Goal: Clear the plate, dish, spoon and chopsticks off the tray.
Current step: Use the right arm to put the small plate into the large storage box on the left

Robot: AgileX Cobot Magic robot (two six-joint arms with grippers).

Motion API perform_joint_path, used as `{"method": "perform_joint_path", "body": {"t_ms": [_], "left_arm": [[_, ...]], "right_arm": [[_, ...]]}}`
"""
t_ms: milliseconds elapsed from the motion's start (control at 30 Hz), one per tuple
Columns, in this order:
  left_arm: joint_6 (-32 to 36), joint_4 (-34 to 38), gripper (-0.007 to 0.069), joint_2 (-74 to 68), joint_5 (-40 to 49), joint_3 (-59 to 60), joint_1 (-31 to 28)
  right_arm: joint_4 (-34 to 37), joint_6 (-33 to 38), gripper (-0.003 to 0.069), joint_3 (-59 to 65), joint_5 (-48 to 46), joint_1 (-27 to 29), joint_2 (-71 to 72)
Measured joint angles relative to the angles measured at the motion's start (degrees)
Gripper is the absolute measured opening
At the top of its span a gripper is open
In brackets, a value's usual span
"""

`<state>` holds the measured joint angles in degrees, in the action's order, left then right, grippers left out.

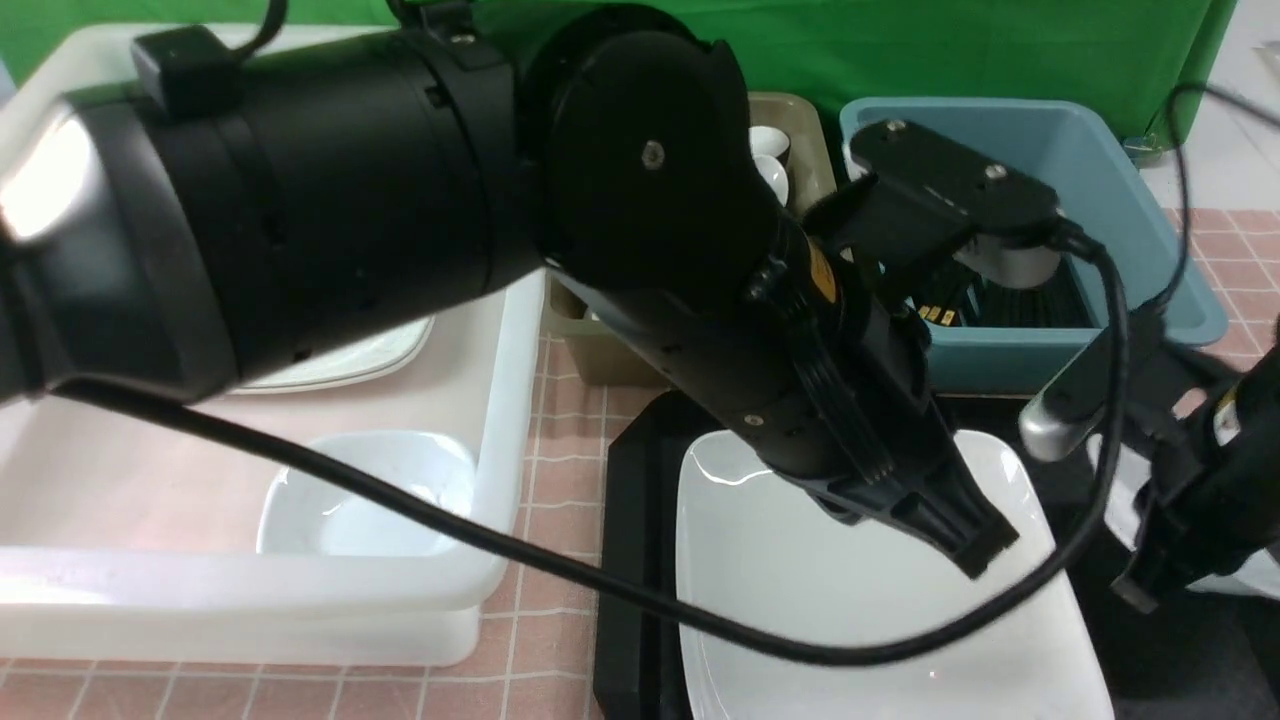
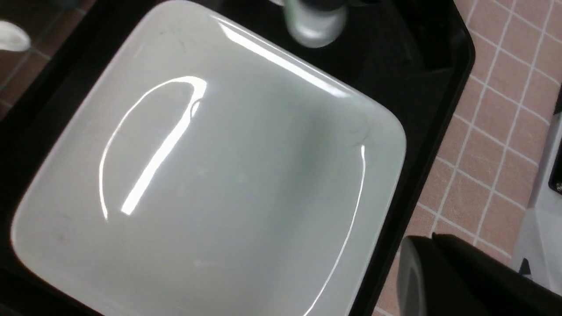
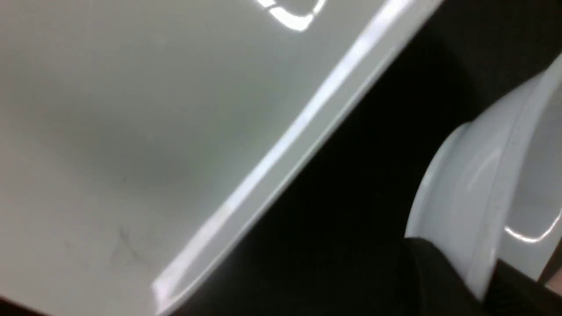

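Plate (image 1: 850, 600) lies flat on the tray (image 1: 630, 480), filling most of its middle; my left end effector (image 1: 985, 555) hangs well above it, closed on nothing, which I read as waiting its turn; the dish (image 3: 478, 197) sits at the tray's right side, just beside the plate, and my right end effector (image 1: 1140, 590) has the dish's rim pinched between its dark fingers (image 3: 439, 281), a sensible hold since the bowl is too wide to span; whether the dish is clear of the tray I cannot tell; left of the tray a white bin (image 1: 500, 400) holds similar crockery, so I judge it the drop point; no spoon or chopsticks show on the tray.
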<state>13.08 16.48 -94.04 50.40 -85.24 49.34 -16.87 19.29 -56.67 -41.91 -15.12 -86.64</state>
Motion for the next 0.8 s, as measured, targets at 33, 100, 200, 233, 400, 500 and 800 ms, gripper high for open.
{"method": "perform_joint_path", "body": {"t_ms": [33,100,200,233,400,500,800], "left_arm": [[-0.1,-0.1,0.0001,0.4,0.0,0.0,-0.8],[-0.5,-0.1,0.0001,1.7,-0.1,0.0,-3.2],[-1.1,-0.2,0.0001,4.6,0.4,0.0,-8.1],[-1.2,-0.3,0.0001,6.4,1.3,0.0,-10.7],[-1.3,-1.1,0.0001,12.1,6.9,0.0,-20.7],[-1.6,-1.4,0.0001,16.1,10.9,0.0,-29.1],[-5.5,-3.1,0.0001,24.5,19.0,0.0,-47.9]], "right_arm": [[1.1,-0.3,0.0076,-1.4,-2.0,0.1,1.8],[4.5,-0.7,0.0076,-4.5,-4.6,0.1,5.1],[13.7,-0.9,0.0076,-10.4,-5.6,0.1,9.7],[19.2,-0.7,0.0076,-12.9,-5.7,0.1,11.1],[36.0,3.8,0.0076,-20.5,-5.9,-4.1,11.2],[40.2,5.4,0.0076,-25.9,-4.6,-12.3,7.8],[39.1,5.7,0.0076,-45.6,-1.2,-30.9,-15.1]]}}
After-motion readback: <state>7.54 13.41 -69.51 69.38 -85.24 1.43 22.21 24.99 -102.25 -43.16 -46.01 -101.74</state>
